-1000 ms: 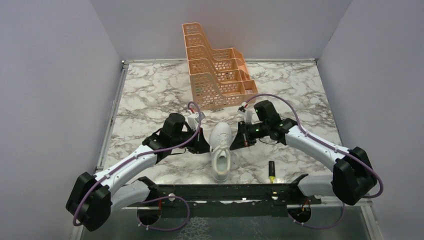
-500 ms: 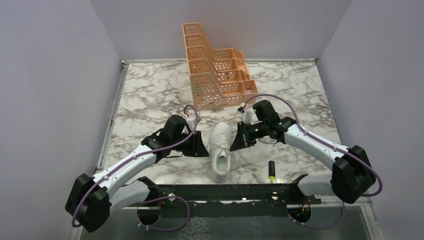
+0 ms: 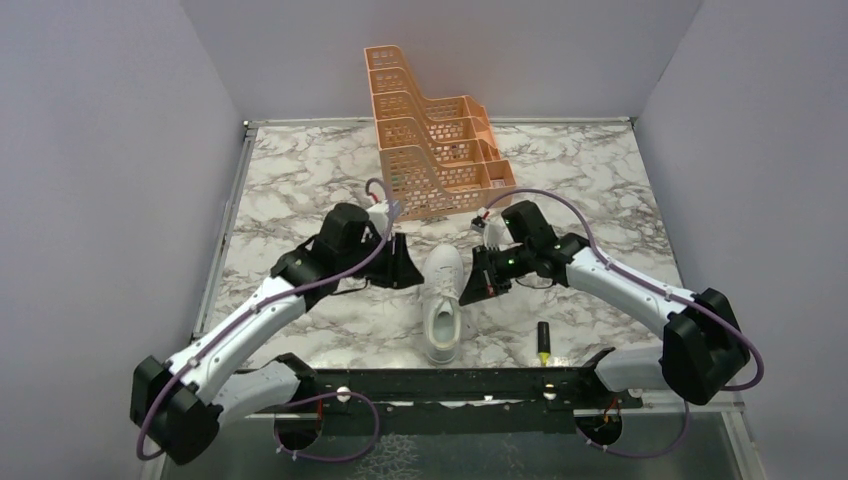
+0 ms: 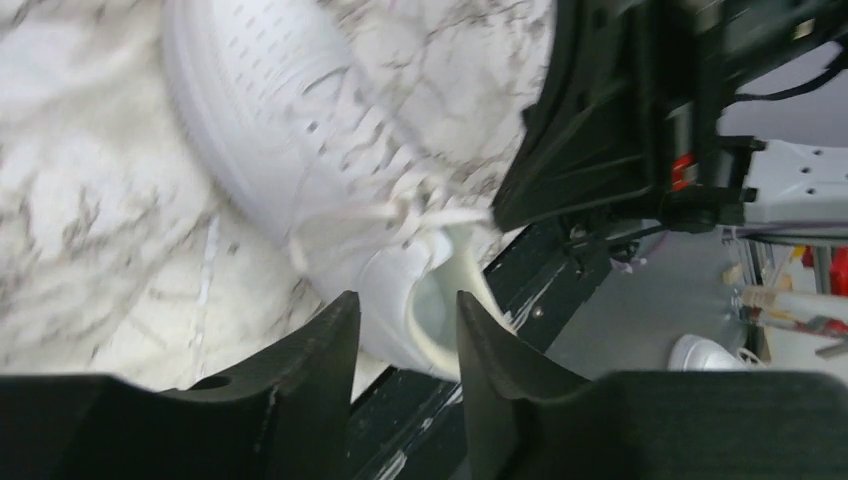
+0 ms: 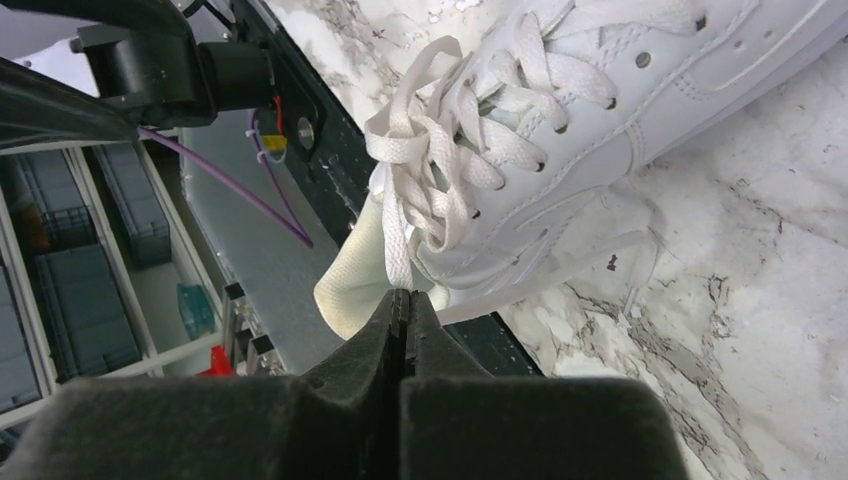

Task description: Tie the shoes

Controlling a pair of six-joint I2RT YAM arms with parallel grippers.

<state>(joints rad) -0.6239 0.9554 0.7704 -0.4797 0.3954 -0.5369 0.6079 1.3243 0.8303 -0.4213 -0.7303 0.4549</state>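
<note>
The white sneaker [image 3: 441,300] lies mid-table, toe pointing away from the arm bases. It also shows in the left wrist view [image 4: 300,170] and the right wrist view [image 5: 600,130]. My right gripper [image 3: 472,283] is at the shoe's right side. In its wrist view [image 5: 403,297] it is shut on a white lace [image 5: 400,240] that runs up to the knotted laces. My left gripper [image 3: 410,270] is just left of the shoe. In its wrist view [image 4: 405,305] it is open and empty, above the shoe's heel.
An orange tiered rack [image 3: 430,150] stands behind the shoe. A black and yellow marker [image 3: 543,343] lies near the front right. The black front rail [image 3: 450,382] runs along the near edge of the marble table [image 3: 300,180].
My left arm has risen and swung its gripper back and up along the shoe's left side. The right gripper has barely moved, still shut on the lace.
</note>
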